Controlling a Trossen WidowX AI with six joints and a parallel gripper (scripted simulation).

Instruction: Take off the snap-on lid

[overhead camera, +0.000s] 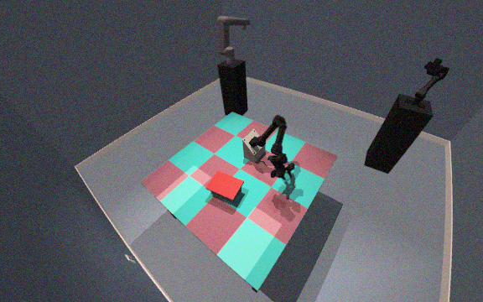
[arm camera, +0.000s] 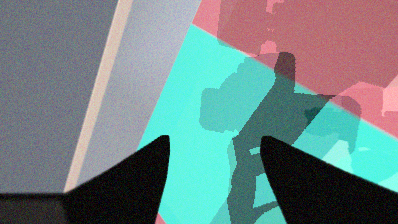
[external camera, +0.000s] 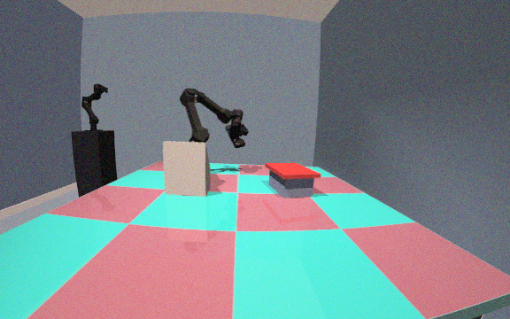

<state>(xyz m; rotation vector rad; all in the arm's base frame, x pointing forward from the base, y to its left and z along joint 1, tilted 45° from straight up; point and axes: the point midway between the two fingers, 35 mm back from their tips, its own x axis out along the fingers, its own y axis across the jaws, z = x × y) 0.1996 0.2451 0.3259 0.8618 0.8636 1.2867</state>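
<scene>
The red lid (overhead camera: 225, 184) (external camera: 292, 169) lies flat on top of the storage box (external camera: 291, 187), overhanging its sides. The box is dark grey above and paler grey below, and stands upright on the checkered table (overhead camera: 212, 228) (external camera: 184, 270). My gripper (overhead camera: 284, 171) (external camera: 243, 137) (arm camera: 215, 143) is partly open, with nothing between its fingers. It hangs above the table, well to one side of the box and higher than the lid, touching neither. The wrist view shows the table's edge and the arm's shadow below the fingers; box and lid are out of that view.
My arm stands on a beige pedestal block (overhead camera: 251, 155) (external camera: 185, 168) on the table, a short way from the box. Off the table are two black pedestals (overhead camera: 234, 88) (overhead camera: 398, 134) bearing other arms. A low pale border (overhead camera: 448, 218) runs around the floor.
</scene>
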